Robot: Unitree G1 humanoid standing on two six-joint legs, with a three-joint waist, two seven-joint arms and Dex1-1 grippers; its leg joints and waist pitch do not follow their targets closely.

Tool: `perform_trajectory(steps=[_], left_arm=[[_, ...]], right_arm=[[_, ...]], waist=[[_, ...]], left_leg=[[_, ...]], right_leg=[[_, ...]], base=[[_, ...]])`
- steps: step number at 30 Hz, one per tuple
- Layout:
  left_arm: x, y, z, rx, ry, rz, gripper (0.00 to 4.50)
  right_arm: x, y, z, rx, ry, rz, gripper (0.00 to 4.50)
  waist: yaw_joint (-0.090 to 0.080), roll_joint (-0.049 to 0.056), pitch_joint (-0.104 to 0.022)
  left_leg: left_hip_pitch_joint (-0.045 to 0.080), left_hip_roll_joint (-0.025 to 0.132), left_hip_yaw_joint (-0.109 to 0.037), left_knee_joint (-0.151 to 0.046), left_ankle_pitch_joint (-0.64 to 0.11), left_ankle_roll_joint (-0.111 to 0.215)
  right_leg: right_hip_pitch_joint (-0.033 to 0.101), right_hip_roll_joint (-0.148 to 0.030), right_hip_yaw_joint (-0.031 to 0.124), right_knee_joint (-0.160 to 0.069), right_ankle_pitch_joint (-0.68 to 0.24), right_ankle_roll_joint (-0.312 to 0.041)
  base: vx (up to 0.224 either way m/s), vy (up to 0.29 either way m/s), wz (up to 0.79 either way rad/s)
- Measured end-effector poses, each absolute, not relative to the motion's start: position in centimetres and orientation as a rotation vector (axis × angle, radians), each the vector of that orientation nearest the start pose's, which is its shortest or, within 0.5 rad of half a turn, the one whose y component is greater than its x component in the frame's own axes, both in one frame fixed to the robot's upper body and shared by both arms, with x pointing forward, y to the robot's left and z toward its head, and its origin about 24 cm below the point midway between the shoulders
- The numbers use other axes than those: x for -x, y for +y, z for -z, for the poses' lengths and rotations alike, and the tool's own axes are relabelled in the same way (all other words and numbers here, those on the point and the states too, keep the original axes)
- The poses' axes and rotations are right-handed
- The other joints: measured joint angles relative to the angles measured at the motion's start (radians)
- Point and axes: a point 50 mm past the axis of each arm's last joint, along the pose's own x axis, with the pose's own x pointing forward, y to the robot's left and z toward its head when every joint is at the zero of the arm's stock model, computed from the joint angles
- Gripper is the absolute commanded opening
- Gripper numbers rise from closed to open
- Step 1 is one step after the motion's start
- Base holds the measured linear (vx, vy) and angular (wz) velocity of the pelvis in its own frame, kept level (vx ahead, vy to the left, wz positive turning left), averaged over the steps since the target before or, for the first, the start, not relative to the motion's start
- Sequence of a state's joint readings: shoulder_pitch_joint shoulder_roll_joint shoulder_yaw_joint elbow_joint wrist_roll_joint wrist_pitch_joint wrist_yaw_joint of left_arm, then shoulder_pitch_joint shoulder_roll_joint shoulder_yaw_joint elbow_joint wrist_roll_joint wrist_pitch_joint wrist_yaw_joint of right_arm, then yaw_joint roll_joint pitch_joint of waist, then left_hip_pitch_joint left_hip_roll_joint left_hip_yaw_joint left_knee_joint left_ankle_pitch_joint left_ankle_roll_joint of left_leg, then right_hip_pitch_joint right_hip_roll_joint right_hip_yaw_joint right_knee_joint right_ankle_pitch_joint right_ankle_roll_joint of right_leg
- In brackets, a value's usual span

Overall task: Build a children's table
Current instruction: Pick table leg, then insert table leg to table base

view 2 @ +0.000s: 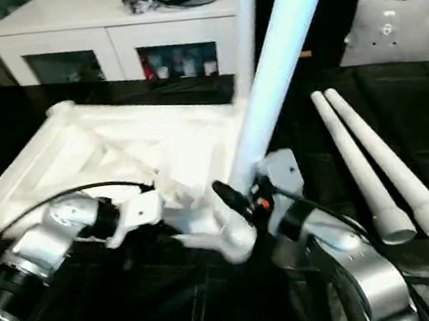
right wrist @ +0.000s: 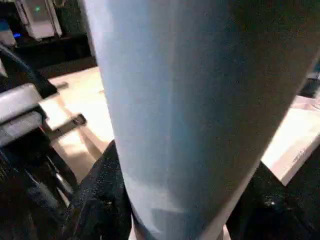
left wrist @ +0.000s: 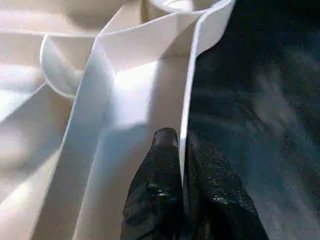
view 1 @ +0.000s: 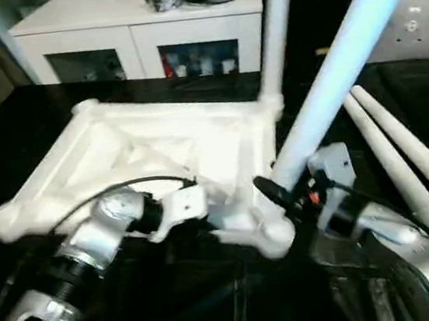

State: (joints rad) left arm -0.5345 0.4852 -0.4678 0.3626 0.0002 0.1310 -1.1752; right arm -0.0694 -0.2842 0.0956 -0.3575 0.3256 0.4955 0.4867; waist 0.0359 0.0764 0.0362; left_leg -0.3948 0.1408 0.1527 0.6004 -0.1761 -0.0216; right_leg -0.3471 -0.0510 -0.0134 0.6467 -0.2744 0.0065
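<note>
Right claw [view 1: 281, 191] at 5 o'clock is clenching a light, slick, stiff leg [view 1: 343, 58] low by the corner socket [view 1: 275, 235], left claw [left wrist: 182, 165] pinching the upside-down tabletop's [view 1: 143, 150] thin rim on the counter [view 1: 37, 119].

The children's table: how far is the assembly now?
Done: one leg stands in the far right socket of the upturned table top.
In hand: the right gripper holds a second leg at the near right socket; the left gripper pinches the top's rim.
Left: two legs lie on the black surface.

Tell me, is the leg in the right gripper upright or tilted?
Tilted: the leg leans rightward from the near corner socket.
</note>
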Motion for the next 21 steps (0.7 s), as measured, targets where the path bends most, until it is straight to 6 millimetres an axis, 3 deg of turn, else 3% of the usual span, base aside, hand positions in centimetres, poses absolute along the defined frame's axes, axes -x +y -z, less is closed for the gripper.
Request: perform_trajectory(steps=[4,12,21], left_arm=[[-29.6,12.7,-5.3,-0.532,0.439,1.325,0.00],[-29.2,12.9,-5.0,-0.544,0.418,1.301,0.00],[-29.5,13.1,-4.9,-0.552,0.413,1.313,0.00]], right_arm=[[-25.5,-13.0,-9.4,-0.020,0.135,-0.691,1.90],[-27.4,-12.6,-9.1,-0.035,0.187,-0.668,1.90],[-28.0,-12.2,-8.3,0.009,0.248,-0.740,1.90]], waist=[[-0.010,-0.001,0.001],[0.006,0.000,0.001],[0.009,-0.001,0.001]], left_leg=[[0.000,0.001,0.000,-0.002,0.000,0.000],[-0.001,0.002,0.001,-0.002,0.000,0.000],[0.001,0.002,0.001,-0.002,0.001,-0.001]], right_leg=[[-0.002,0.001,-0.001,-0.001,0.000,0.000],[-0.001,0.001,-0.002,-0.001,0.000,0.000],[-0.001,0.000,-0.002,0.000,0.000,0.000]], base=[[0.000,0.000,0.00],[0.000,0.000,0.00],[0.000,0.000,0.00]])
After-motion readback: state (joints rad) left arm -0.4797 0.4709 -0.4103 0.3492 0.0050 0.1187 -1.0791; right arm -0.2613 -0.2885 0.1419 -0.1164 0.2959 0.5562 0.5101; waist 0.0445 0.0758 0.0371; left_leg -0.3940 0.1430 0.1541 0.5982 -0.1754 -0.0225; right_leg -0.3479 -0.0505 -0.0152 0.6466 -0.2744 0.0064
